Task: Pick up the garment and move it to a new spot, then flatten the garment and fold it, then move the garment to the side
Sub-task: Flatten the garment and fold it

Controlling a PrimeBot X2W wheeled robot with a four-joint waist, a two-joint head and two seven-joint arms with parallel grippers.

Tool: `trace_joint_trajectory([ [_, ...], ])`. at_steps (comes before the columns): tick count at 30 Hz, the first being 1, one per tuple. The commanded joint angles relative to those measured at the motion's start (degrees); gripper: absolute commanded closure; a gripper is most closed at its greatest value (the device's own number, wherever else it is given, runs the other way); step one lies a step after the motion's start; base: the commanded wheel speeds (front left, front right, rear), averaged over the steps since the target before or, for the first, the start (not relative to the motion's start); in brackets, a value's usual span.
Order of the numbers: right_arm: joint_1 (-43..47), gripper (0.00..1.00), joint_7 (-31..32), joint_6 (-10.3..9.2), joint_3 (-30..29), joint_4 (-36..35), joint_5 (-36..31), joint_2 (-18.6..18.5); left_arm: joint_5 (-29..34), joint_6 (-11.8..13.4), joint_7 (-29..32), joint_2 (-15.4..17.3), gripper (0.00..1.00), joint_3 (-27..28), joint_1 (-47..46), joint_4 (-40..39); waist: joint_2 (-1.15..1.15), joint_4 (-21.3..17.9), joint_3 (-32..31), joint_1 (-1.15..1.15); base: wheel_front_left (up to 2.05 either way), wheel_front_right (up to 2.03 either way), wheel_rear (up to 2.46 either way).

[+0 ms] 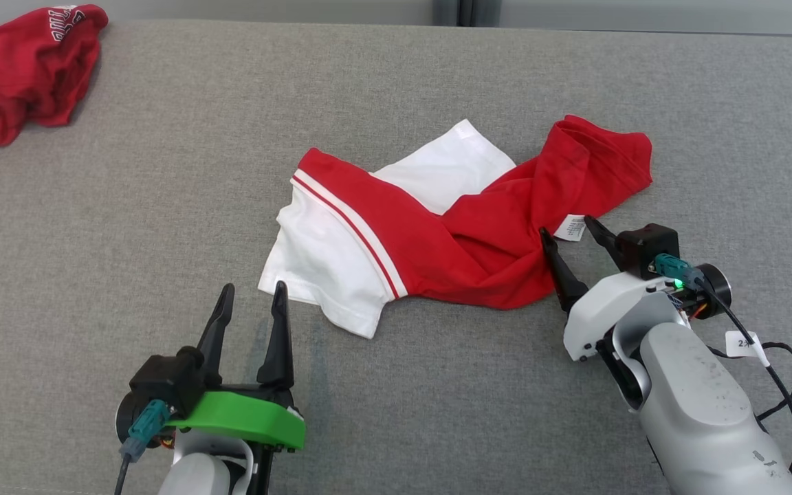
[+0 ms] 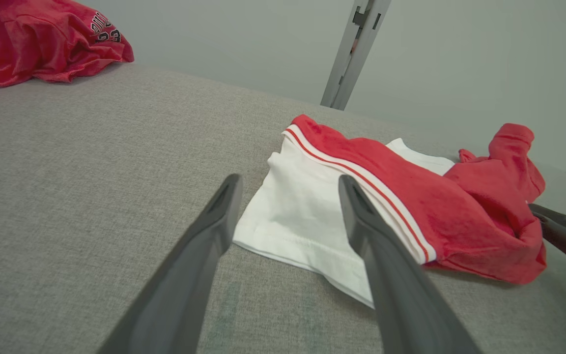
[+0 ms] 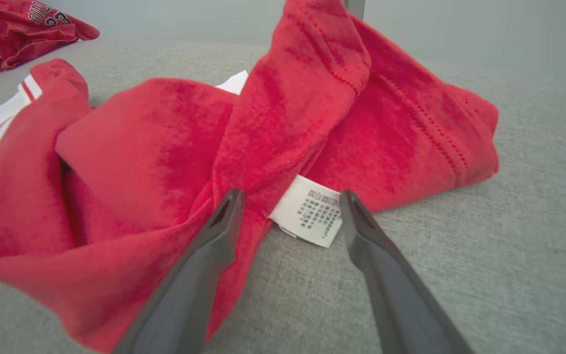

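**Red-and-white garment, crumpled; both pairs of fingers open at its near edge**

1. Left fingers point(image 1: 276, 337): spread wide, holding nothing. The garment's white hem corner lies just beyond the tips, toward the right-hand finger of the pair.
2. Right fingers point(image 1: 559, 269): spread wide, nothing pinched. The care label point(image 1: 570, 227) sits between the two tips. The left-hand finger looks to be against a red fold, though contact cannot be confirmed.
3. Counter point(image 1: 437, 399): grey woven covering, bare just ahead of the left pair of fingers only.
4. Garment point(image 1: 451, 234): lies beyond and between the two pairs of fingers. White panel nearest the left pair, twisted red bulk nearest the right pair. Bunched and layered, not yet flattened.
5. Second red garment point(image 1: 21, 69): heaped far beyond the left fingers and off to their left, well apart from the first.

Risks, as judged:
- Right fingers closing here may catch the label alone or a single loose fold, so the cloth would slip or hang lopsided on lifting.
- Left fingers may pinch several stacked layers at the hem, keeping the twist locked in when the garment is spread.
- Tips driven too low could snag the counter's covering and drag it along.
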Motion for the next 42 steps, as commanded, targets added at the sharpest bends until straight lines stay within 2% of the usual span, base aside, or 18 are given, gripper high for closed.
trace_joint_trajectory([
  [1,-0.6,0.0,0.0,-0.06,0.2,0.4,0.3,-0.3,0.0,0.2,0.0,0.2,0.0,-0.1,-0.5,0.0,0.0,0.1,0.1,0.0,0.0,0.0,0.0],
  [9,-4.6,0.0,-0.8,-0.06,1.3,3.1,0.8,-0.3,-0.2,0.2,0.0,0.2,0.0,-0.1,-1.1,0.2,0.0,0.5,0.9,0.0,0.0,0.0,0.0],
  [17,-9.6,0.0,1.4,-0.06,5.2,9.2,3.5,-0.3,-0.5,-0.1,0.0,0.2,0.0,-0.6,-1.8,0.5,0.0,1.5,1.3,0.0,0.0,0.0,0.0],
  [19,-10.6,0.51,1.2,-0.06,5.8,10.6,4.0,-0.3,-0.4,-0.2,0.0,0.2,0.0,-0.5,-1.7,0.6,0.0,1.7,1.3,0.0,0.0,0.0,0.0],
  [20,-11.0,0.69,0.9,-0.06,6.1,11.1,4.4,-0.3,-0.4,-0.2,0.0,0.2,0.0,-0.5,-1.6,0.6,0.0,1.8,1.3,0.0,0.0,0.0,0.0],
  [22,-11.5,0.97,0.2,-0.06,6.5,11.9,5.3,-0.3,-0.3,-0.1,0.0,0.2,0.0,-0.4,-1.4,0.7,0.0,1.9,1.2,0.0,0.0,0.0,0.0],
  [23,-11.7,1.0,-0.4,-0.06,6.7,12.1,5.8,-0.3,-0.3,-0.1,0.0,0.2,0.0,-0.3,-1.3,0.7,0.0,1.8,1.1,0.0,0.0,0.0,0.0],
  [28,-11.2,1.0,-2.7,-0.06,5.8,12.0,5.8,-0.3,0.1,0.3,0.0,0.2,0.0,0.2,-0.2,0.7,0.0,0.4,-0.2,0.0,0.0,0.0,0.0],
  [32,-8.5,1.0,-4.0,-0.07,2.3,9.6,4.4,-0.3,0.3,0.0,0.0,0.1,0.0,0.6,0.6,0.7,0.0,-1.6,-1.9,0.0,0.0,0.0,0.0],
  [39,1.8,1.0,-4.3,-0.07,-6.3,0.6,1.1,-0.3,0.6,-0.1,0.0,0.2,0.0,1.3,2.6,0.8,0.0,-5.8,-5.0,0.0,0.0,0.0,0.0],
  [42,7.7,1.0,-3.2,-0.07,-8.3,-3.9,1.4,-0.2,0.6,0.0,0.0,0.2,0.0,1.8,3.3,0.8,0.0,-7.4,-5.9,0.0,0.0,0.0,0.0],
])
